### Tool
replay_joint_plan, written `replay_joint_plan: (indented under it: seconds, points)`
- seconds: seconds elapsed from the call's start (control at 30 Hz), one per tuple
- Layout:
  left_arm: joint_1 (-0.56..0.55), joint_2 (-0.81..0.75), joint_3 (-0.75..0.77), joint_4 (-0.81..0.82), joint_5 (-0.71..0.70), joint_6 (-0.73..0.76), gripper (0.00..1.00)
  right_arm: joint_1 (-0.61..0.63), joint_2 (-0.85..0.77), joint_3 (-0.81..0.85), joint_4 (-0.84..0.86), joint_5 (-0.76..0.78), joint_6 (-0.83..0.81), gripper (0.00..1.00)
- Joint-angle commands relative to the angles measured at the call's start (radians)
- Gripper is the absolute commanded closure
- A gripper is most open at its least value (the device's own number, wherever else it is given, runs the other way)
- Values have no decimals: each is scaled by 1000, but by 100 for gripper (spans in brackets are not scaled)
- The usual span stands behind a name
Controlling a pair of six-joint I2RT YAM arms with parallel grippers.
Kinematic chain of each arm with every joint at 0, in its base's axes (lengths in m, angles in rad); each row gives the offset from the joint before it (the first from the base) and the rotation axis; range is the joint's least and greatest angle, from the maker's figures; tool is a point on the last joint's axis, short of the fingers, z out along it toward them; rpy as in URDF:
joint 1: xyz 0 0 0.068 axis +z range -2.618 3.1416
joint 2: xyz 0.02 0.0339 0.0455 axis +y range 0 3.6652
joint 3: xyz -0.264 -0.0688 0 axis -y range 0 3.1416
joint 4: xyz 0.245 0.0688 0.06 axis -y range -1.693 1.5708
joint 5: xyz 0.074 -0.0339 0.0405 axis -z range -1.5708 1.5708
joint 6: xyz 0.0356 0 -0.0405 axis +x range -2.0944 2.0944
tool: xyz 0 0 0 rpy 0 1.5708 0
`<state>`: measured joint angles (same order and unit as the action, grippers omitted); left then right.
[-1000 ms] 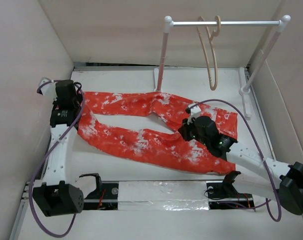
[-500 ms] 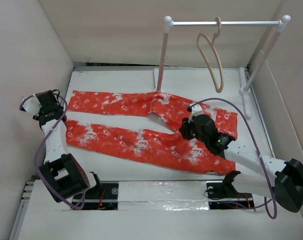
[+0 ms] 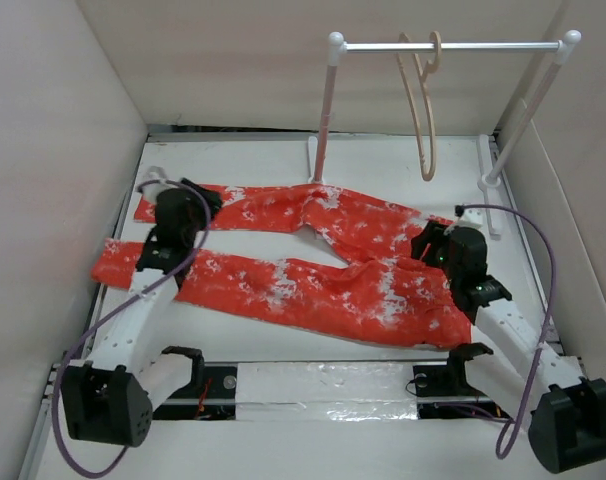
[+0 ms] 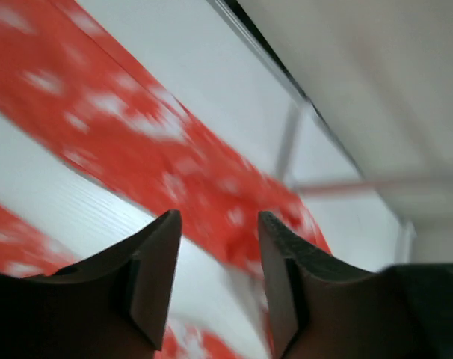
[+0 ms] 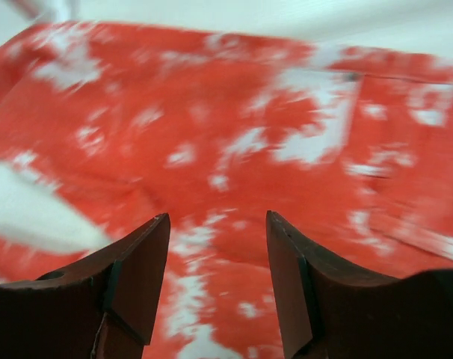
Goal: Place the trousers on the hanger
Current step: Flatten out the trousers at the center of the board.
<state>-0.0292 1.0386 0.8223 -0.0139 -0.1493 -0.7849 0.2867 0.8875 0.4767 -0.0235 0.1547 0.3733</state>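
The trousers (image 3: 323, 270) lie spread flat on the table (image 3: 393, 160) in front of the white rack (image 3: 326, 100), waist end before its right post, both legs running out past its left post; the hanger (image 3: 424, 110) hangs from the rack's rail, clear of the cloth; the left gripper (image 4: 219, 224) stands over the legs, left of and nearer than the rack's left post, jaws parted with nothing between them; the right gripper (image 5: 217, 224) stands over the waist end, before the rack's right post, jaws likewise parted, holding nothing.
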Motion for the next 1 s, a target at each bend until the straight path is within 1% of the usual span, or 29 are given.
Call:
replay_joint_plan:
  seconds: [0.0,0.03,0.07,0.1,0.13,0.17,0.2,0.23,0.27,0.3,0.33,0.4,0.43,0.53,0.6,0.7,0.8,0.83,0.87,0.97]
  points:
    - [-210,-52,-113,162,70,-68,59,-133,-35,-44,52,-64,52,33]
    - [-259,-55,-173,231,76,-79,67,-173,-30,-46,59,-85,56,31]
    - [-349,-52,-192,245,76,-83,70,-249,-18,-44,60,-130,56,31]
    - [-395,-48,-205,258,44,-79,71,-288,16,-27,51,-141,61,30]
    - [-446,-42,-244,302,25,-71,74,-320,34,-20,50,-145,67,30]
    - [-545,-34,-256,321,10,-56,75,-381,54,-12,50,-147,68,29]
    - [-598,-16,-259,322,-24,-22,77,-411,74,5,50,-147,67,29]
    - [-653,-5,-259,325,-48,-2,78,-440,114,14,50,-147,65,29]
    - [-748,7,-261,334,-83,48,77,-496,134,35,42,-147,58,29]
    - [-787,12,-261,351,-90,49,77,-520,157,36,37,-168,58,29]
    - [-822,12,-270,382,-98,100,76,-541,180,57,34,-179,55,29]
    - [-900,-1,-293,432,-105,150,74,-605,247,79,27,-247,50,29]
    - [-914,-9,-322,477,-105,185,72,-618,269,91,27,-260,47,29]
    - [-923,-49,-385,550,-62,228,69,-655,358,118,27,-277,30,29]
    - [-923,-77,-405,552,-67,274,68,-665,437,148,1,-308,29,29]
    - [-923,-129,-423,520,-108,329,68,-679,531,187,-12,-360,24,34]
    - [-923,-205,-451,503,-139,346,68,-689,574,221,-27,-389,12,39]
    - [-923,-227,-456,480,-144,342,68,-689,587,226,-30,-391,18,43]
    - [-923,-245,-460,476,-145,339,67,-689,591,232,-33,-392,18,44]
    - [-923,-313,-476,456,-160,332,66,-689,614,272,-47,-400,16,75]
